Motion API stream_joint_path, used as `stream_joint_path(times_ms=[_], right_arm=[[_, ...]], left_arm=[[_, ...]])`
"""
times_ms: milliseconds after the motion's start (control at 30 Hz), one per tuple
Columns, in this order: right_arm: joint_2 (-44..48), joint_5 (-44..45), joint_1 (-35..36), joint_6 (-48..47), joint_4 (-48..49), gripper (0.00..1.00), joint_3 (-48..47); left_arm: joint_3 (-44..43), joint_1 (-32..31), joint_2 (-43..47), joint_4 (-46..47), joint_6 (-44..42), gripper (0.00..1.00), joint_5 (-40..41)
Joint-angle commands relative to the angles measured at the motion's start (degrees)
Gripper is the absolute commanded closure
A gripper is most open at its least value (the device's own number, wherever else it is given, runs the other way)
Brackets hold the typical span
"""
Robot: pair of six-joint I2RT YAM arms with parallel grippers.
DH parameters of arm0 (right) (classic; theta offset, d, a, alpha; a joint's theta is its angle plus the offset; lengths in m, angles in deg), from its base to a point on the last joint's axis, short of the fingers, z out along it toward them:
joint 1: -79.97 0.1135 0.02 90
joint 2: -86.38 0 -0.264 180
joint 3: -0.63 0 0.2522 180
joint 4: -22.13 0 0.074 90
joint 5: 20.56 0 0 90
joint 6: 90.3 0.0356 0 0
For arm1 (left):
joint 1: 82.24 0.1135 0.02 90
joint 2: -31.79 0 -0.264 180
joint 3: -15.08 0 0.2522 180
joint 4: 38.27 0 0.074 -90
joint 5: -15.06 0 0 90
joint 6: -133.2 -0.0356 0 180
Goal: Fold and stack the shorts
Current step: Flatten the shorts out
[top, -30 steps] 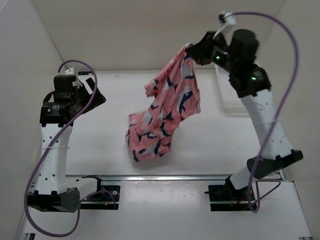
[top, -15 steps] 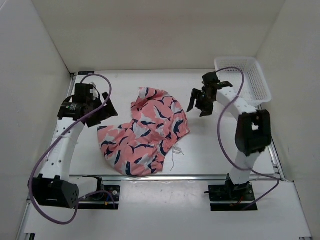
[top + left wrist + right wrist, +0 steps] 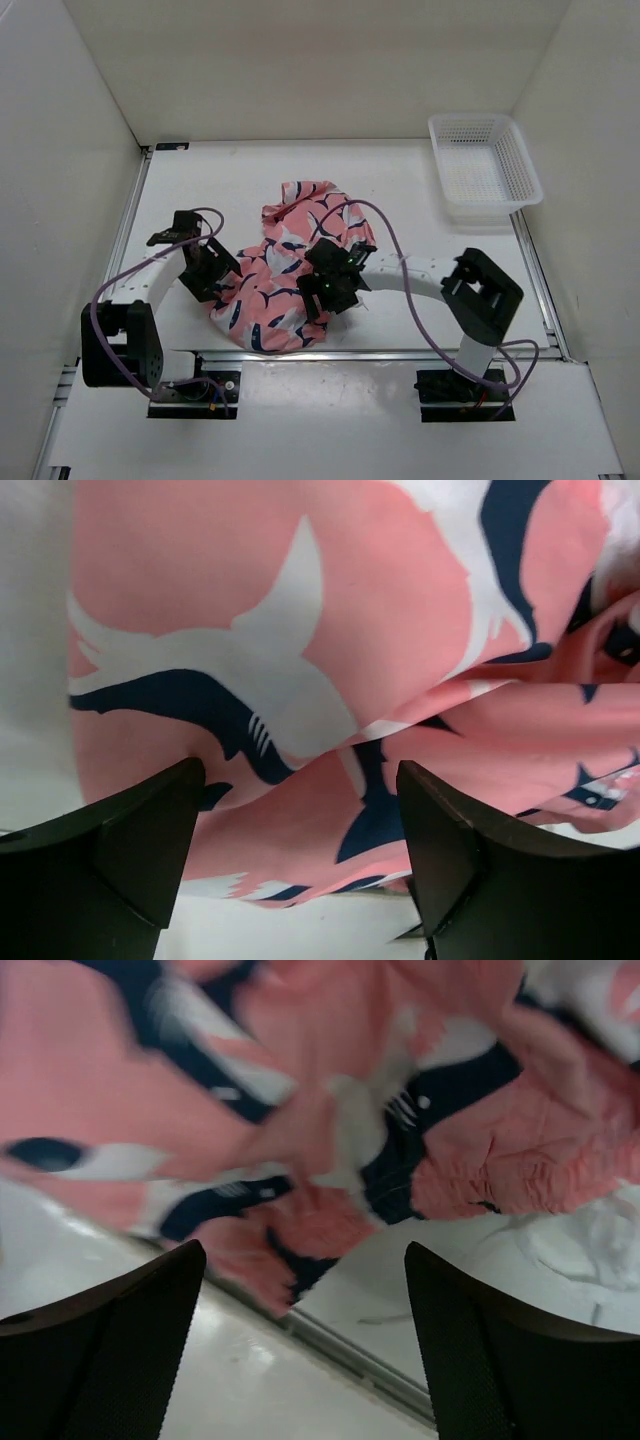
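The shorts [image 3: 298, 222] lie crumpled in a heap at the middle of the table, salmon-pink with navy and white sharks. My left gripper [image 3: 218, 276] is low at the heap's left edge. In the left wrist view its jaws [image 3: 300, 815] stand open around a fold of the shorts [image 3: 300, 630], not pressing it. My right gripper [image 3: 326, 290] hovers over the front right of the heap. In the blurred right wrist view it [image 3: 305, 1295] is open and holds nothing, and the hem of the shorts [image 3: 300, 1130] lies just beyond its fingertips.
A white mesh basket [image 3: 521, 165] stands at the back right corner. The metal rail at the table's front edge [image 3: 360, 1365] runs just in front of my right gripper. White walls close in the table on the left, back and right.
The right gripper let go of the raised shorts, which dropped into a heap. The right arm then swung down to the heap's front. The left arm moved in to its left edge.
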Motion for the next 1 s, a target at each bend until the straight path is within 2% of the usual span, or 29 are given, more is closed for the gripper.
stream_joint_path(times_ms=[0, 100, 233, 267, 300, 400, 567, 633, 700, 733, 800, 833, 867, 933, 967], right_arm=[[-2.8, 0.1, -1.0, 2.7, 2.1, 0.19, 0.0], [-5.0, 0.1, -1.0, 4.1, 2.1, 0.35, 0.0], [-4.4, 3.4, -1.6, 5.3, 1.1, 0.78, 0.7], [-3.5, 4.7, -2.5, 5.3, 0.4, 0.97, 0.7], [-2.8, 7.6, -3.1, 5.3, -1.3, 1.0, 1.3], [2.8, 12.6, -6.8, 6.0, -4.5, 1.0, 3.9], [11.1, 18.4, -19.7, 3.0, -6.8, 1.0, 9.8], [13.9, 18.4, -25.2, 1.7, -7.5, 1.0, 9.8], [16.3, 15.3, -26.9, 0.0, -7.5, 1.0, 10.3], [17.0, 13.5, -26.2, -0.5, -7.5, 0.95, 10.3], [17.6, 7.8, -23.5, -0.5, -7.0, 0.72, 9.1], [17.6, 6.5, -19.3, -0.5, -6.2, 0.45, 9.1], [17.0, 5.9, -16.6, -0.5, -5.6, 0.33, 8.1], [13.9, 5.9, -8.5, 0.8, -5.6, 0.21, 5.6], [12.5, 6.7, -6.1, 1.4, -5.6, 0.2, 4.5]], left_arm=[[-2.4, -1.7, 0.0, 4.7, 2.8, 0.13, 2.0], [-3.8, -1.7, 0.6, 4.7, 2.2, 0.13, 2.0], [-6.2, -1.7, 2.4, 4.7, 1.6, 0.06, 2.0], [-6.7, -1.7, 3.1, 4.7, 1.1, 0.03, 2.0], [-7.7, -1.7, 3.1, 4.2, 1.1, 0.02, 2.0], [-10.0, -1.7, 3.6, 3.5, -0.3, 0.0, 2.0], [-12.2, -1.7, 4.6, 1.8, -2.1, 0.0, 3.0], [-12.2, -1.7, 4.6, 1.2, -2.6, 0.0, 3.6], [-12.2, -1.7, 4.6, 0.5, -2.6, 0.0, 5.5], [-12.2, -1.7, 4.6, -0.1, -2.6, 0.0, 6.1], [-11.6, -1.1, 4.6, -0.1, -2.6, 0.0, 6.8], [-10.9, -0.4, 5.2, -0.7, -2.6, 0.0, 6.8], [-10.2, -0.4, 5.7, -0.7, -2.6, 0.0, 6.8], [-9.6, 0.3, 6.4, -0.7, -2.6, 0.0, 6.3], [-9.6, 1.0, 7.1, -0.7, -2.6, 0.0, 6.3]])
